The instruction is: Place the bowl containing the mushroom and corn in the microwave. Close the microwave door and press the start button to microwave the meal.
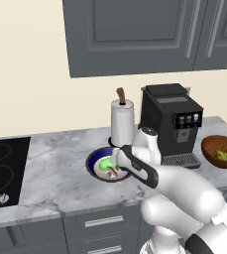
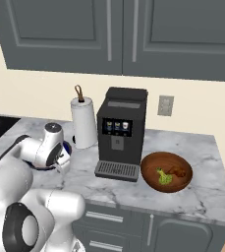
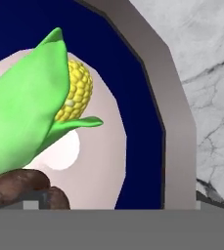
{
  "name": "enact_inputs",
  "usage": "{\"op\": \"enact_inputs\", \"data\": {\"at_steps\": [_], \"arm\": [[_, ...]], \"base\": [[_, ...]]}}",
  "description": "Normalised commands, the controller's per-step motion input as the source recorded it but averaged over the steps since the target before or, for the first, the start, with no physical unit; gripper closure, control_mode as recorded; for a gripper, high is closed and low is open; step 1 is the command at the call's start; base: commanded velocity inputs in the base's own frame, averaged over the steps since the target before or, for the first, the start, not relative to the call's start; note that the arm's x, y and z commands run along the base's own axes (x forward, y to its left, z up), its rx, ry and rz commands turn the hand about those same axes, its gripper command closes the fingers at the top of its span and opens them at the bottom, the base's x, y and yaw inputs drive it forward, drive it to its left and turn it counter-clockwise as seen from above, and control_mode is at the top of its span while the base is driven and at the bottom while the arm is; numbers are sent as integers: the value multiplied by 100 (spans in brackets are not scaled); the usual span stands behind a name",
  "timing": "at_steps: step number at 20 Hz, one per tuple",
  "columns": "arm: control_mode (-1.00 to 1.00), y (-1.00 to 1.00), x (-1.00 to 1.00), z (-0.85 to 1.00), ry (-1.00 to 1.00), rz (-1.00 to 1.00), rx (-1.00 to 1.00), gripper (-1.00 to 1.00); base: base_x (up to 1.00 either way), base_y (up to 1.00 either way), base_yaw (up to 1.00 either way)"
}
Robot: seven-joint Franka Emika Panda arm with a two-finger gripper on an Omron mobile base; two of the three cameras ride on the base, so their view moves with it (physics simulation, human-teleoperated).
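**Pincer low over the bowl, grasp not yet confirmed**

The marble tabletop (image 1: 55, 168) carries everything here. On it stand a black coffee machine (image 1: 172, 119), a paper towel roll (image 1: 122, 121) and, to the right, a brown wooden bowl (image 1: 221, 151). A black cooktop (image 1: 1, 171) is set in at the left. The microwave is not to be seen from this position, so the robot will probably have to carry the load some way.

The bowl (image 1: 96, 162) sits on the tabletop just in front of the paper towel roll and to the left of the coffee machine. The arm bends down from the right, and its hand hangs directly above the right part of the bowl, covering that side in the left base view.

The hand view looks straight down into the bowl, very close. The blue rim (image 3: 147, 97) runs as a curve on the right side of that view, so the nearest wall of the bowl lies to that side of the pincer; this rim is probably the place to grip.

The corn (image 3: 30, 112) lies in the white centre, its long axis going diagonally, with the pointed husk tip toward the top of the hand view and yellow kernels showing on one side. The mushroom (image 3: 15, 188) rests beside its lower end, touching it.

The fingers are hidden, so it is impossible to tell how wide the pincer stands or whether it holds anything.
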Motion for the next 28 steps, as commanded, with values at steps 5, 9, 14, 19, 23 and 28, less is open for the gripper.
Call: {"op": "enact_inputs", "data": {"at_steps": [5,9,14,19,23,28], "arm": [[-100,0,4,-17,-8,0,3,100],[-100,0,0,-5,-1,0,0,100],[-100,0,0,0,0,0,0,100],[-100,-4,-1,34,0,0,3,100],[-100,-15,-13,24,0,0,1,100],[-100,-14,-31,16,-7,0,8,100]], "base": [[0,0,0],[0,0,0],[0,0,0],[0,0,0],[0,0,0],[0,0,0]]}}
